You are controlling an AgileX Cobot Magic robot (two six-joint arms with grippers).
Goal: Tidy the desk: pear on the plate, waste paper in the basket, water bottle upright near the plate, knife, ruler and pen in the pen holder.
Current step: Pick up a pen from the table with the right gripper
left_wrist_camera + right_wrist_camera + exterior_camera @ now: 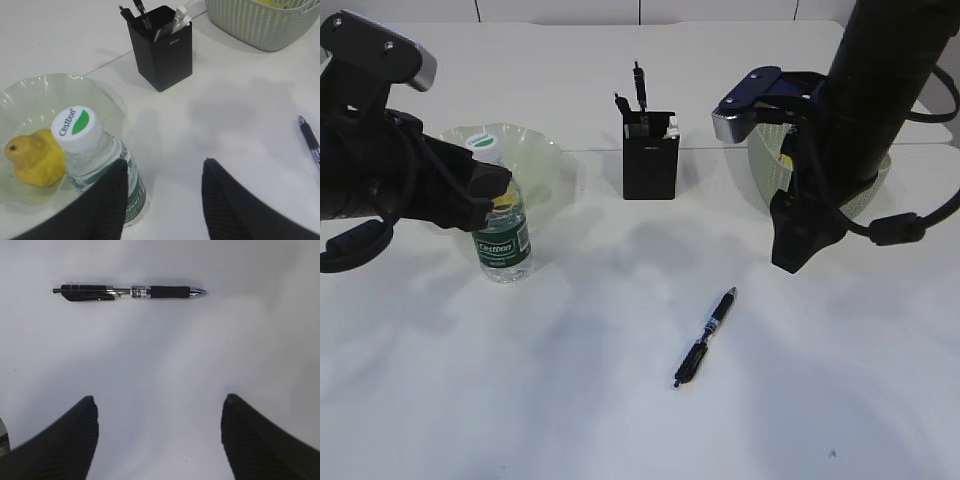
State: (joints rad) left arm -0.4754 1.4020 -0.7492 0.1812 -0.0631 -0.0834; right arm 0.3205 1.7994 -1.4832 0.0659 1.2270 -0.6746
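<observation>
On the desk [620,420] the pen [129,291] lies alone, well short of the holder [650,155]; the right gripper [159,440] hovers above, jaws wide apart, apparently readying a pickup. Left gripper [162,200] half-open, empty, beside the bottle [100,170].

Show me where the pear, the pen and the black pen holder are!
pear [36,157], left wrist view, on its yellow body.
pen [130,291], right wrist view, on the middle of its barrel.
pen holder [650,167], exterior view, on its black front wall.
</observation>
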